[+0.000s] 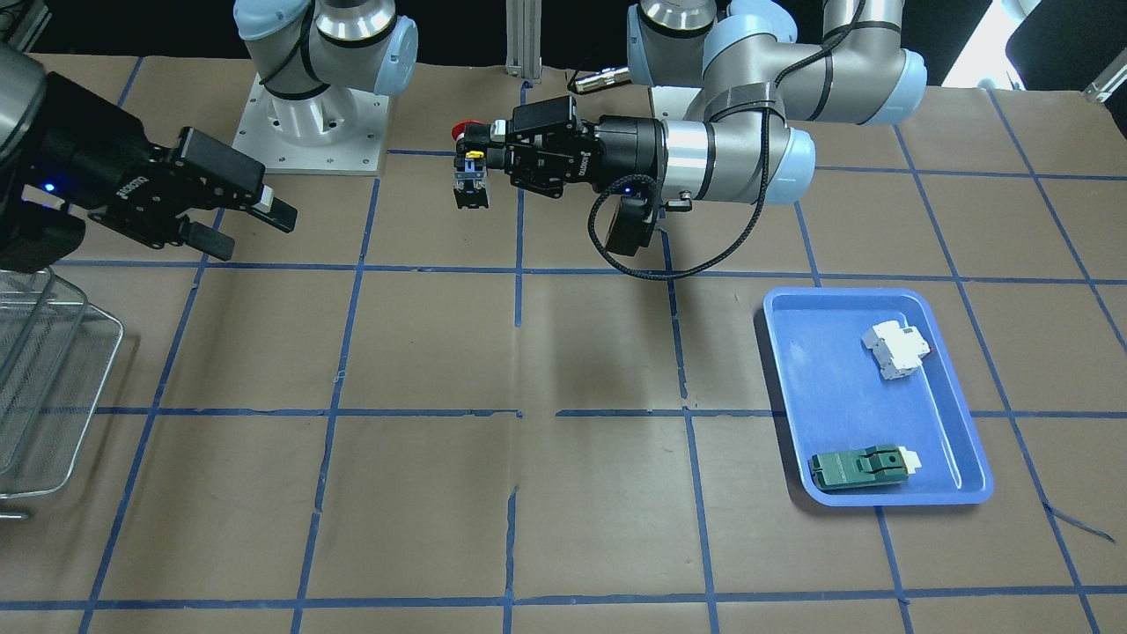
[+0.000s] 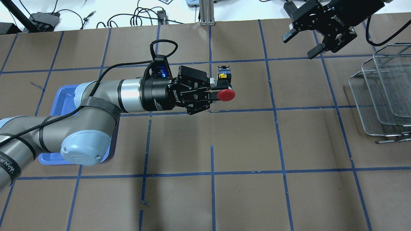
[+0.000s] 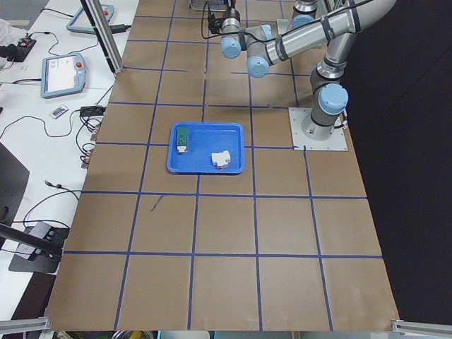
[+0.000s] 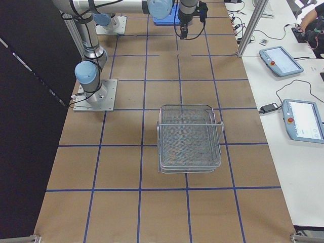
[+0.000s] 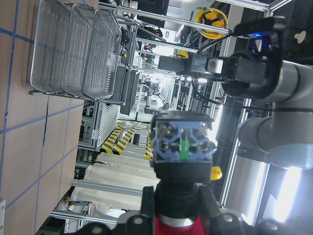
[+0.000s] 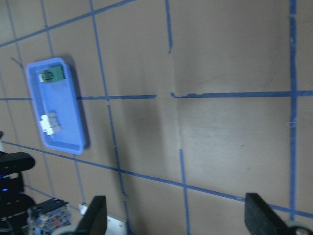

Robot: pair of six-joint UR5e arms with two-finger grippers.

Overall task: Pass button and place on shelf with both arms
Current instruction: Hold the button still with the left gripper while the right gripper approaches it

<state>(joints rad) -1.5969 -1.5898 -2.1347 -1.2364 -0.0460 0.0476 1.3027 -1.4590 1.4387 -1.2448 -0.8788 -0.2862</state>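
Note:
My left gripper (image 1: pixel 480 151) is shut on the button (image 1: pixel 471 176) and holds it in the air above the table's middle, near the robot's side. In the overhead view the left gripper (image 2: pixel 221 89) holds the black body, with the red cap (image 2: pixel 226 95) toward the robot and the blue-and-yellow block away from it. The left wrist view shows the button's (image 5: pixel 182 147) contact block end-on. My right gripper (image 1: pixel 251 227) is open and empty, raised well apart from the button, beside the wire shelf (image 1: pixel 53 379). It also shows in the overhead view (image 2: pixel 300 45), near the shelf (image 2: pixel 385 93).
A blue tray (image 1: pixel 792 352) on my left side holds a white breaker block (image 1: pixel 896 350) and a flat green switch (image 1: pixel 858 467). The table is brown paper with a blue tape grid. The arm bases stand at the robot's edge.

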